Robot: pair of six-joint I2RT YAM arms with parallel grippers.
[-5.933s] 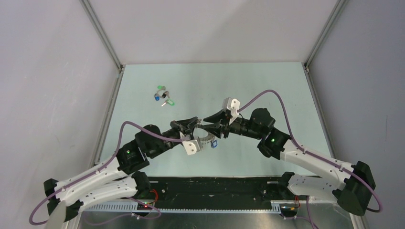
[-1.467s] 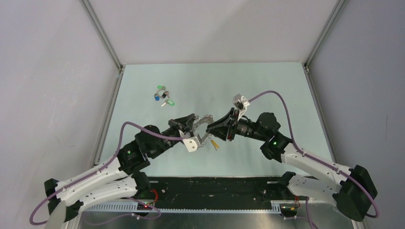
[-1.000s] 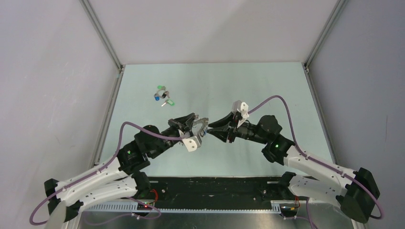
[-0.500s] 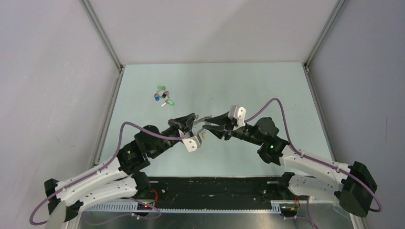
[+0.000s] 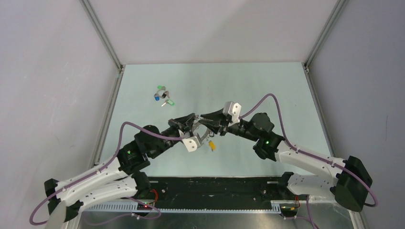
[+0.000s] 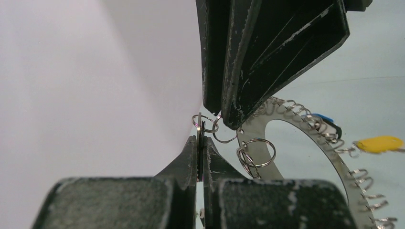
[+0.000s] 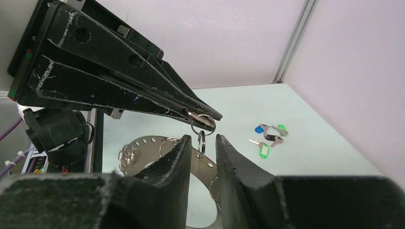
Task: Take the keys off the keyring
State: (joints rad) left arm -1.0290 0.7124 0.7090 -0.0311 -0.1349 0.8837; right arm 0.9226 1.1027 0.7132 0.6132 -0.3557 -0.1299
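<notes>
Right fingers [image 7: 176, 162] nearer, astride keyring loop [image 7: 201, 141]

You've got a shiny grey keyring [image 7: 143, 144] w/ silver wire loops, a yellow tag [image 6: 379, 143] & a blue tag [image 6: 321, 118] at its rim, loose keys [image 5: 163, 95] w/ green, blue & blk tags twd the pale mint table [image 5: 267, 86]'s far-left corner, plus a blk, white-scuffed left gripper [image 6: 200, 143] and right gripper [image 7: 201, 139].
</notes>
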